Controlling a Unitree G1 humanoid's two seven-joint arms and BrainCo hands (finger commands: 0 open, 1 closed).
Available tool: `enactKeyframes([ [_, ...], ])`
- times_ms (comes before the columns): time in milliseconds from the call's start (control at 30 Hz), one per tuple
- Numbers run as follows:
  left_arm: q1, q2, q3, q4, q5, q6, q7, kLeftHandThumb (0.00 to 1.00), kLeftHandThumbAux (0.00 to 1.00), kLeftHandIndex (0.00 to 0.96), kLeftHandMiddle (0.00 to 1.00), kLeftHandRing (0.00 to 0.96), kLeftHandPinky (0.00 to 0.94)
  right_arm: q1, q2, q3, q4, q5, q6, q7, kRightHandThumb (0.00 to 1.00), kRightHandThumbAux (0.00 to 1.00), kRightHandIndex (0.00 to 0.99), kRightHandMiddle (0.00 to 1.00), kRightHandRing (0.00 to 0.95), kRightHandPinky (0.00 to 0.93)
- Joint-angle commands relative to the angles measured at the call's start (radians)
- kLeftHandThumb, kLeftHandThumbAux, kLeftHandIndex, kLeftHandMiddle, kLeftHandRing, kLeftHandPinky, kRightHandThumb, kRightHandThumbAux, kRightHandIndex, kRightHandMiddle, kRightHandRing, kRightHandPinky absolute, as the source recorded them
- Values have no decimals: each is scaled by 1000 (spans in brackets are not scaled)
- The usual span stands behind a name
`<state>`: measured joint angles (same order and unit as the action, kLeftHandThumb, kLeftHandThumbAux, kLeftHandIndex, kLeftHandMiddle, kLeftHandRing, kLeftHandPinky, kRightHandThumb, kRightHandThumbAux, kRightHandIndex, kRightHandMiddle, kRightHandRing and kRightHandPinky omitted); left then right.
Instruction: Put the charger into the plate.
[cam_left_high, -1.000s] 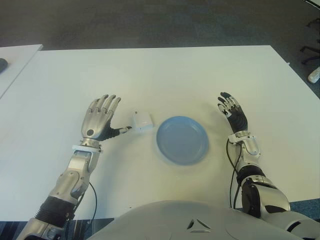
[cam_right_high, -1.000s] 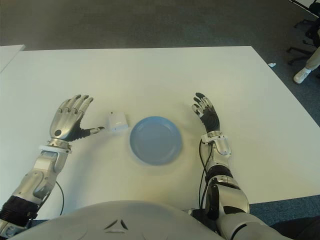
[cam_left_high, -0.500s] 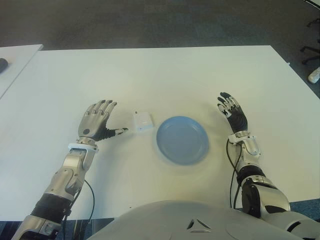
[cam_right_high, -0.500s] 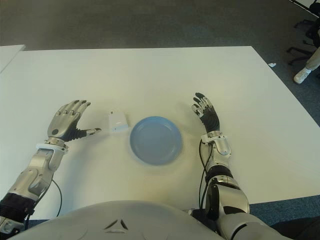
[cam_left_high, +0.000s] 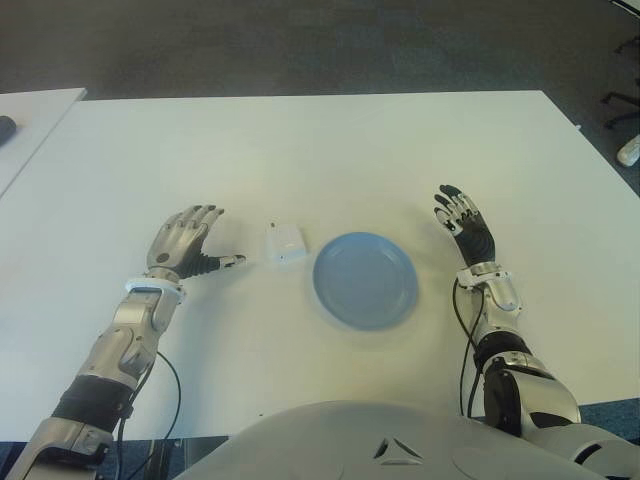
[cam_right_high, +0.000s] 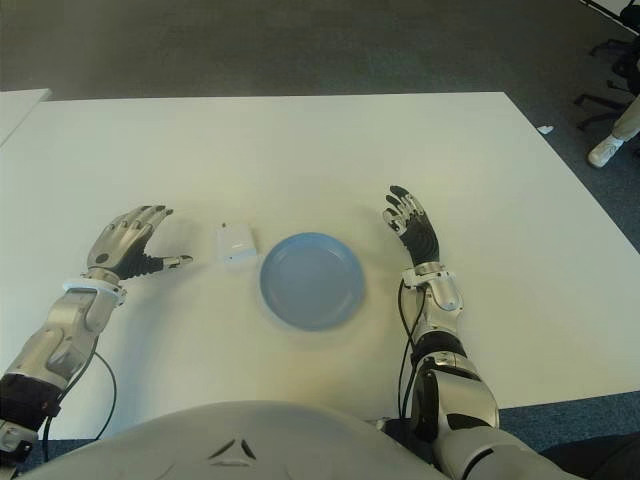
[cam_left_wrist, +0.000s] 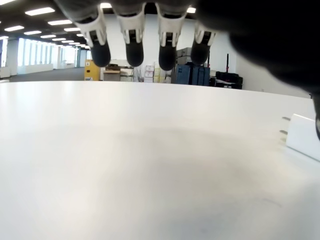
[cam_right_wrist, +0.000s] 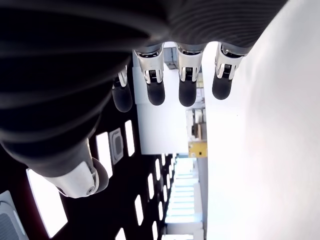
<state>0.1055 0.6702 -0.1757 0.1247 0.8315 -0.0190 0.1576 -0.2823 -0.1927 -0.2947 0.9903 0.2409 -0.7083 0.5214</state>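
A small white charger (cam_left_high: 285, 243) lies on the white table (cam_left_high: 320, 150), just left of a round blue plate (cam_left_high: 365, 280) that holds nothing. My left hand (cam_left_high: 185, 243) is open, palm down, a short way left of the charger, its thumb pointing toward it without touching. In the left wrist view the charger (cam_left_wrist: 303, 142) shows at the edge with its prongs facing the hand, beyond the spread fingers (cam_left_wrist: 134, 47). My right hand (cam_left_high: 463, 225) is open and idle to the right of the plate.
A second white table edge (cam_left_high: 30, 120) with a dark object (cam_left_high: 5, 128) shows at the far left. Grey carpet lies beyond the table. Office chair legs (cam_right_high: 615, 75) stand at the far right.
My left hand has drawn back leftward and lowered toward the table, widening the gap to the charger. The charger, plate and right hand have not moved.
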Motion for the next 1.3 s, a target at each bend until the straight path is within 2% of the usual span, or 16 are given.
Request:
enactKeyframes([
  [33,-18,17,-11,26,-10,-22,-32,341,309,104,76,60,103,97,43,-3,46,15,29,3,248,666,121,101,80,65],
  [400,-52,29,-26,25,0,-57,-38,322,282,93,67,52,104,106,45,-3,34,16,29,5,248,666,121,101,80,65],
  [1300,-61,54,-13,-14,-7,-104,-49,334,229,85,63,50,92,120,58,3,20,9,24,-3,248,666,121,101,80,65],
])
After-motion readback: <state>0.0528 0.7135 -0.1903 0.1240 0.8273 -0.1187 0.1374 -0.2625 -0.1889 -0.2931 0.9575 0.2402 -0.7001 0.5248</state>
